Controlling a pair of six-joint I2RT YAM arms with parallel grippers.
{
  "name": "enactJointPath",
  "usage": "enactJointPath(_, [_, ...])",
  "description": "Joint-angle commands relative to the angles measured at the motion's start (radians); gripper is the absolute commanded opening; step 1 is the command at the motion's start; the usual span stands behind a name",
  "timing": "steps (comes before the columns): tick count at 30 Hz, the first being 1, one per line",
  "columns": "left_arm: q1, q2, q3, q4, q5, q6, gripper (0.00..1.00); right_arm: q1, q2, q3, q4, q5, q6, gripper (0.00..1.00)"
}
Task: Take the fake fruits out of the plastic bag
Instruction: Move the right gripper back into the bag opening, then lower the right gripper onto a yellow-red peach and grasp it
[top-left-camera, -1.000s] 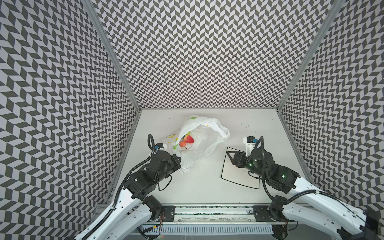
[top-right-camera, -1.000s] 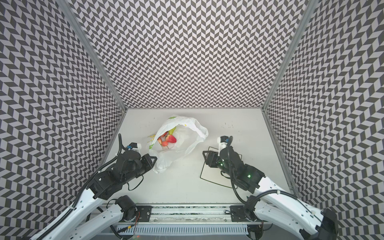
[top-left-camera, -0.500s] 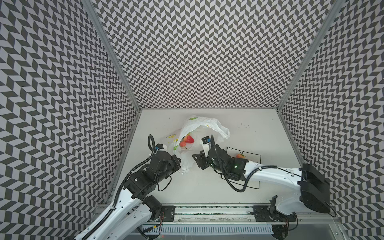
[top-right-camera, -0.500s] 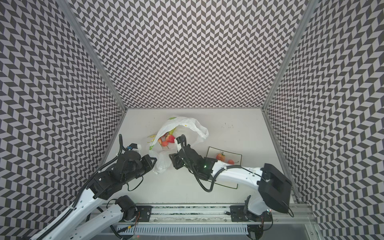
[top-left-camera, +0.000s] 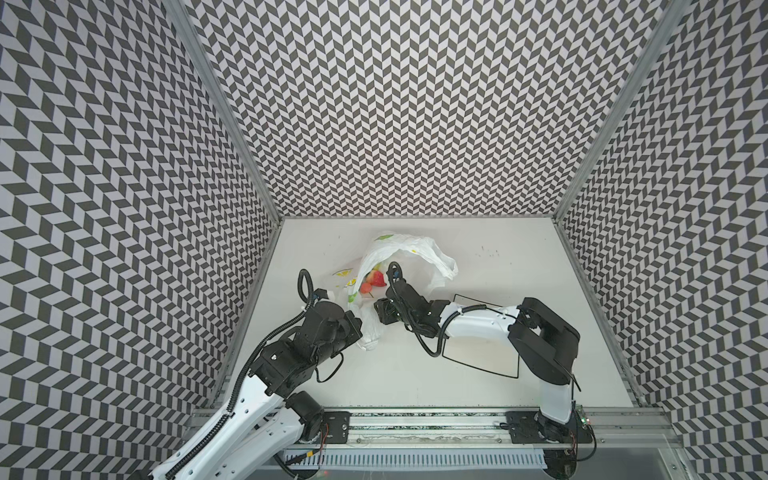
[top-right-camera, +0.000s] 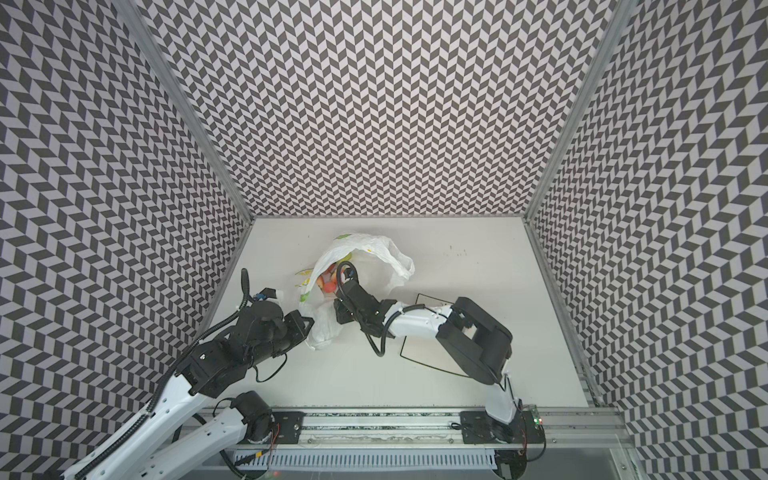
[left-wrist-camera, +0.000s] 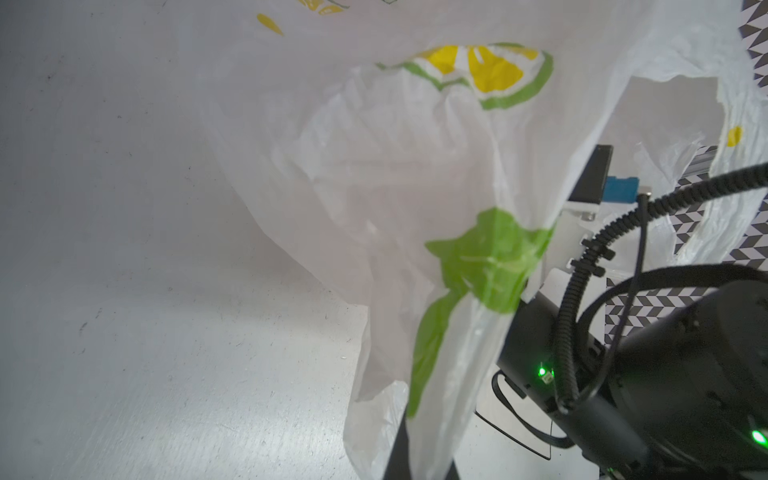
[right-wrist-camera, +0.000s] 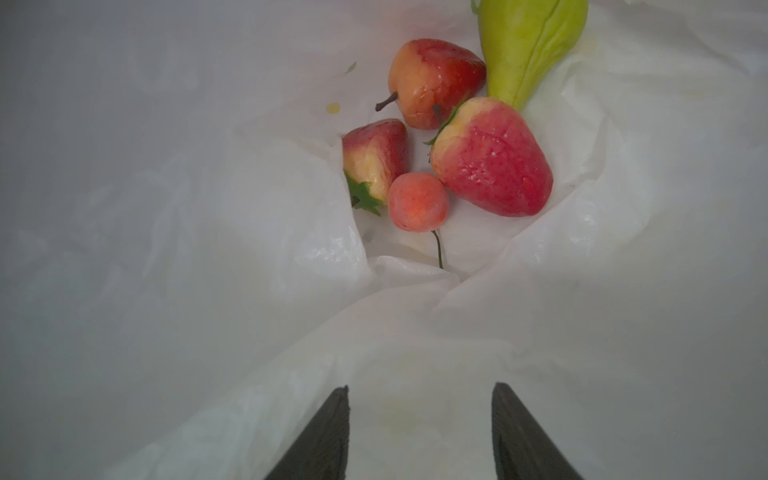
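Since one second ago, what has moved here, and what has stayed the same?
The right gripper swung across from above the plate into the mouth of the plastic bag; its jaws stand open and empty, short of the fake fruits. The left gripper stays shut on the bag's edge; the bag barely moved.

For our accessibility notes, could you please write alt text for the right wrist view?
Two strawberries, two stemmed red-orange fruits and a green fruit lie clustered in a fold of the white bag. The right gripper is open and empty, its dark fingertips short of the fruits.
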Motion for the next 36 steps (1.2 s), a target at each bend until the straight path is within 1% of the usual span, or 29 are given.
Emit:
enactJointPath(1, [-0.006,-0.005,0.026,-0.019,-0.006,-0.001,0.0,-0.041,0.048,0.057,0.015,-0.039,0.115,0.59])
enactJointPath(4, [-0.005,-0.001,0.026,-0.021,-0.006,0.002,0.0,-0.068,0.077,0.083,0.02,-0.057,0.174,0.62])
enactJointPath(7, [-0.006,0.003,0.029,-0.026,-0.005,0.007,0.0,-0.087,0.097,0.098,0.05,-0.068,0.2,0.64])
enactJointPath(9, [-0.006,0.002,0.029,-0.028,-0.005,0.009,0.0,-0.099,0.111,0.116,0.06,-0.074,0.192,0.66])
enactJointPath(11, [-0.006,0.0,0.03,-0.031,-0.005,0.009,0.0,-0.108,0.126,0.135,0.072,-0.08,0.157,0.67])
enactJointPath(14, [-0.006,-0.002,0.029,-0.032,-0.004,0.013,0.0,-0.116,0.158,0.173,0.085,-0.095,0.051,0.7])
enactJointPath(17, [-0.006,-0.003,0.031,-0.035,-0.003,0.016,0.0,-0.12,0.18,0.205,0.09,-0.103,-0.082,0.73])
enactJointPath(22, [-0.006,-0.011,0.029,-0.037,-0.011,0.019,0.0,-0.136,0.185,0.207,0.109,-0.143,-0.353,0.75])
enactJointPath(26, [-0.005,-0.006,0.031,-0.033,-0.012,0.026,0.0,-0.156,0.193,0.206,0.095,-0.176,-0.52,0.76])
enactJointPath(31, [-0.006,-0.002,0.03,-0.026,-0.013,0.032,0.0,-0.168,0.201,0.21,0.092,-0.185,-0.65,0.79])
enactJointPath(36, [-0.006,-0.002,0.031,-0.03,-0.019,0.041,0.0,-0.192,0.217,0.234,0.107,-0.181,-0.661,0.78])
